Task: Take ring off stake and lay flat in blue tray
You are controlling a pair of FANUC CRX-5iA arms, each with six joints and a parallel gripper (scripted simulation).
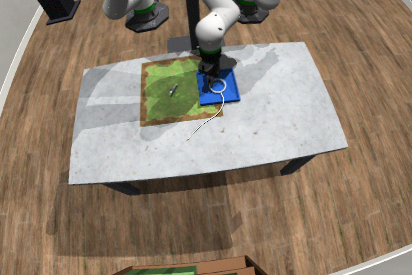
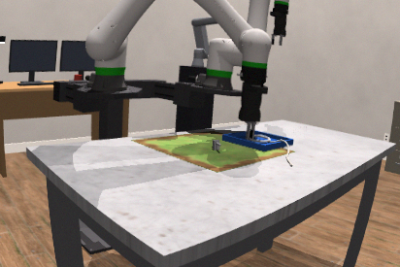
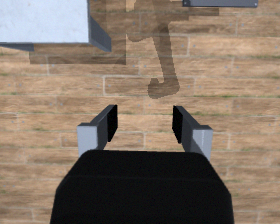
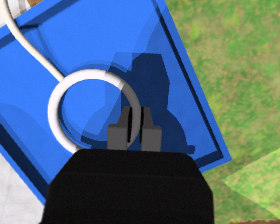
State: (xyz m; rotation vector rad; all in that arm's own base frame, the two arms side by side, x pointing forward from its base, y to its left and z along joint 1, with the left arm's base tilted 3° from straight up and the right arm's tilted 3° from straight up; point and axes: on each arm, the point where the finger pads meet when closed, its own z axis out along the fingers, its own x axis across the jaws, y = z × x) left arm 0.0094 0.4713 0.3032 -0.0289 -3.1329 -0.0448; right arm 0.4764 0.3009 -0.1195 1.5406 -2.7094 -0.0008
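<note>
The top view looks steeply down from high above the table [image 1: 280, 130] [image 2: 160, 199], far enough back for floor all round. The exterior view looks across it from beyond one corner, slightly above. Both share the tray [image 1: 230, 96] [image 2: 233, 140] [image 4: 21, 165]. The right wrist view looks down on it up close; the left faces the floor [image 1: 300, 215] [image 3: 141, 185] past a table corner.
</note>
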